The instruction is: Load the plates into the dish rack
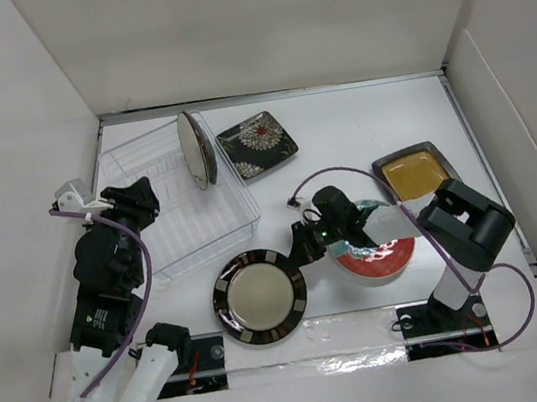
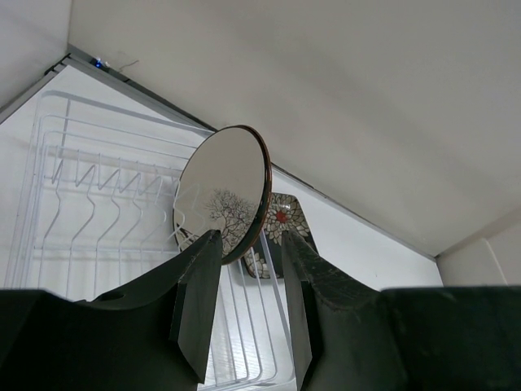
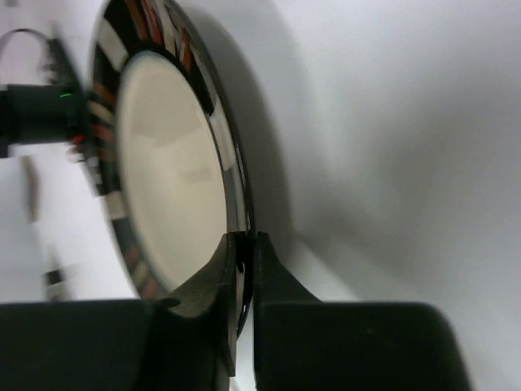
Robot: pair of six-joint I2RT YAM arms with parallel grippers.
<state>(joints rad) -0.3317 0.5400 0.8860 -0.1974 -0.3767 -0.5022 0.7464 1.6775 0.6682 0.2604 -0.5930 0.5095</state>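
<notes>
The clear dish rack (image 1: 174,210) (image 2: 98,195) holds a cream plate with a tree drawing (image 1: 196,149) (image 2: 224,191), standing on edge. My left gripper (image 1: 138,195) (image 2: 250,240) hovers open at the rack's left side, with nothing between its fingers. A cream plate with a dark striped rim (image 1: 260,296) (image 3: 171,171) lies in front of the rack. My right gripper (image 1: 304,248) (image 3: 244,244) is shut on this plate's right rim. A red-and-teal plate (image 1: 383,257) sits partly under the right arm. The black floral square plate (image 1: 257,144) (image 2: 283,221) and the amber-centred square plate (image 1: 416,174) lie flat.
White walls enclose the table on the left, back and right. The floral plate lies close to the rack's far right corner. A purple cable (image 1: 345,174) loops over the right arm. Tape (image 1: 320,340) runs along the near edge between the arm bases.
</notes>
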